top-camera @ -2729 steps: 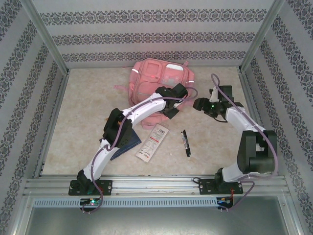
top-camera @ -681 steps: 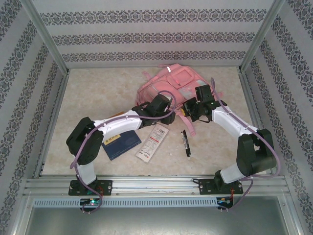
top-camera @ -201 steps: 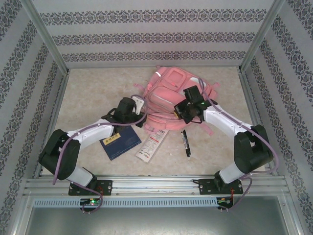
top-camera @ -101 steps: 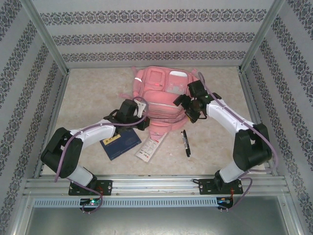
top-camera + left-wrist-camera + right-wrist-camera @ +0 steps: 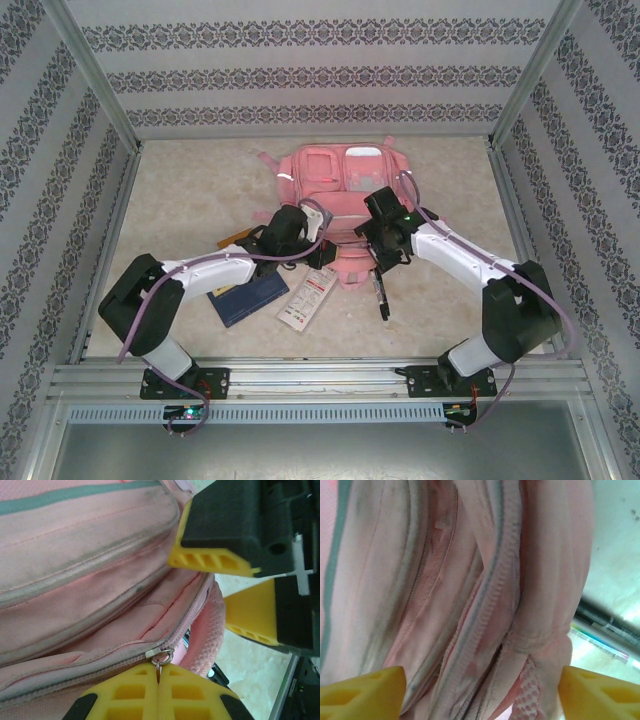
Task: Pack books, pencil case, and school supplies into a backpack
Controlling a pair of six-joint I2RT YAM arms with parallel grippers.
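The pink backpack [image 5: 338,185] lies flat at the table's middle, its front pockets facing up. My left gripper [image 5: 320,244] sits at the backpack's near edge, and in the left wrist view this gripper [image 5: 159,674] is shut on the metal zipper pull [image 5: 161,655]. My right gripper [image 5: 385,250] hangs open over the same edge. Its yellow fingertips [image 5: 366,690] straddle the backpack's zipper seam [image 5: 492,595] without closing on it. The navy book [image 5: 252,296], the white pencil case [image 5: 308,298] and a black pen [image 5: 380,296] lie on the table in front of the backpack.
Patterned walls and a metal frame [image 5: 110,110] close in the table on three sides. Bare tabletop [image 5: 190,190] stretches to the left of the backpack. A thin orange-brown edge [image 5: 232,240] shows beside the left forearm. The right gripper's yellow fingers [image 5: 215,562] hang close beside the left gripper.
The backpack has swung from tilted to square and flat. The left gripper moved right along the near edge, still shut. The right gripper opened and came down towards the near edge.
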